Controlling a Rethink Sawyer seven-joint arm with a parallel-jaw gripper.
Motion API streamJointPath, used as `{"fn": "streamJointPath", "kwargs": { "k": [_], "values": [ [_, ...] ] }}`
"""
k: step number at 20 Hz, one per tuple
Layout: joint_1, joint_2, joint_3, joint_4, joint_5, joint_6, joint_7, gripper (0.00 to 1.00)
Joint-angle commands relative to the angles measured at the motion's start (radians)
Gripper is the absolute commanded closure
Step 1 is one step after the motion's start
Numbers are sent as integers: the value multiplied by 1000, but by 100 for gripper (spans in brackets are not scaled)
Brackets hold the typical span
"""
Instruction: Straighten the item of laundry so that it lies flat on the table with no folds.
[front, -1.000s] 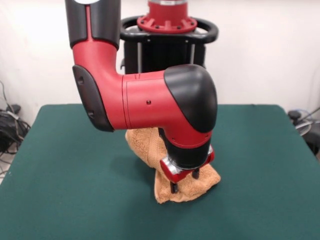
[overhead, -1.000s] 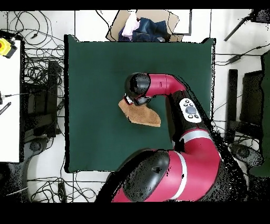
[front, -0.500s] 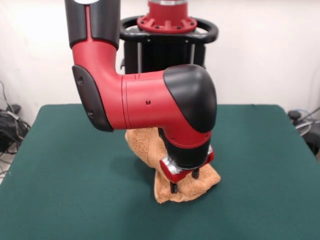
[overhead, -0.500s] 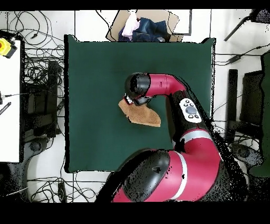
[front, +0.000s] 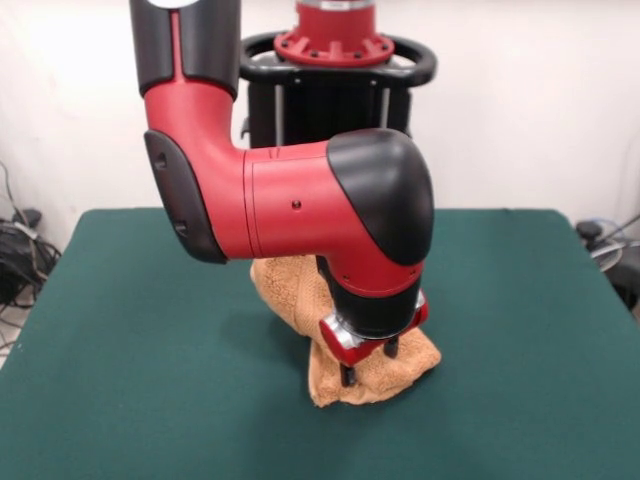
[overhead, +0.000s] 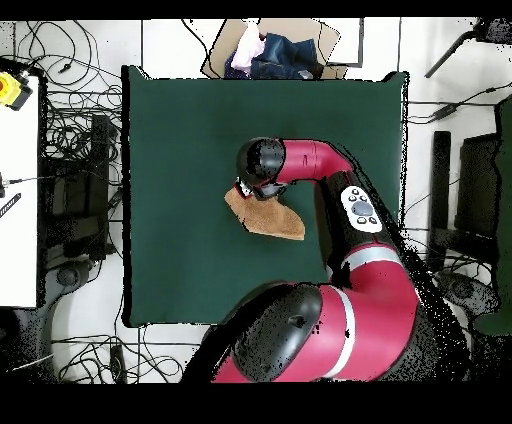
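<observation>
**Quick headcount of what's on show**

One towel (front: 372, 372), bunched up, so just a single piece of laundry. One green worktop (front: 120, 380) under it. One red and black arm (front: 300, 200) with one end effector (front: 368, 362), and I can make out two dark fingers (front: 347, 375) on it. Up past the worktop's edge in the overhead view there's one box (overhead: 275, 48) with clothes in it.

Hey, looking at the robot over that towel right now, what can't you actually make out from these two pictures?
- Front view: the towel's middle is hidden behind the arm's wrist.
- Front view: whether the gripper pinches cloth; its tips sink into the folds.
- Overhead view: the gripper is hidden under the wrist.
- Both views: the towel's tag and stripes, lost in the bunched cloth.
</observation>
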Motion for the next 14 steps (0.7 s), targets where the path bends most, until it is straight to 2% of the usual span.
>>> {"fn": "streamJointPath", "kwargs": {
  "k": [1,4,14],
  "values": [
    [-2,113,-51,-4,-108,-230,97,100],
    [-1,105,-52,9,-128,-275,96,100],
    [-5,90,-53,8,-126,-223,66,100]
  ]
}}
